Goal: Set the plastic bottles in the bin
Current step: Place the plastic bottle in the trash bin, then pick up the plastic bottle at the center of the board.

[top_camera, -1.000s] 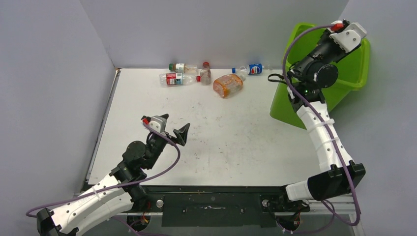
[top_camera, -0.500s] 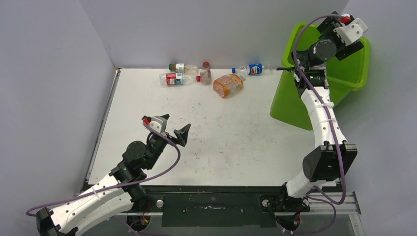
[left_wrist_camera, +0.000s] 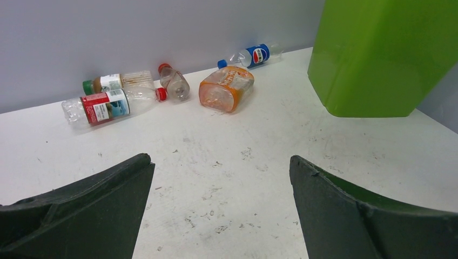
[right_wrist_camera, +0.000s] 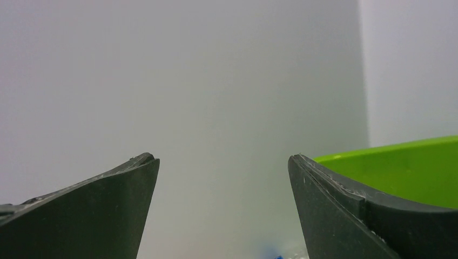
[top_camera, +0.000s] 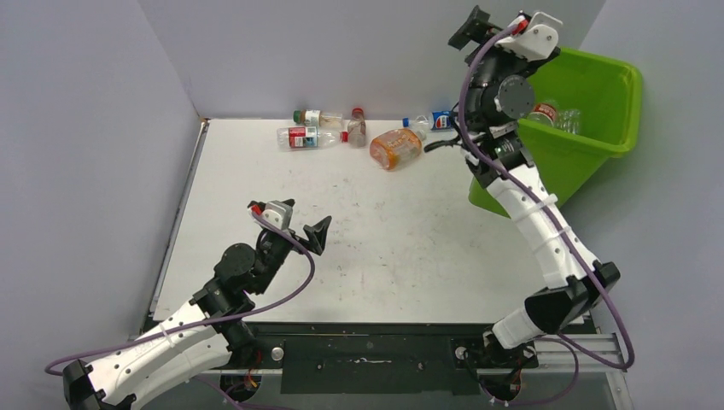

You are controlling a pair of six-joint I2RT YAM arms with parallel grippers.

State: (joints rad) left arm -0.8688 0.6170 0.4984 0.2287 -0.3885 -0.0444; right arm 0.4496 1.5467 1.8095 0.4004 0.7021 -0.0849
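Off the table's [top_camera: 384, 256] two-o'clock corner, the bin [top_camera: 610, 141] holds at least two clear bottles [top_camera: 559, 118] that show below its rim; whether more lie under them cannot be told. Five are left on the table, strung along its twelve-o'clock edge by the wall [top_camera: 341, 51]: a green-cap bottle [top_camera: 318, 117], a red-label bottle [top_camera: 299, 137], a small red-cap bottle [top_camera: 357, 126], an orange bottle [top_camera: 395, 147] and a blue-label bottle [top_camera: 440, 120] nearest the bin. The right gripper [right_wrist_camera: 221, 159] hangs high off the bin's ten-o'clock corner, jaws spread wide with nothing between them, facing the wall. The left gripper [left_wrist_camera: 220, 162] hovers well above the table, at nine o'clock from the table's middle, also spread wide and empty, pointed at the row. By this showing the task is partly done, with five pickups to go.
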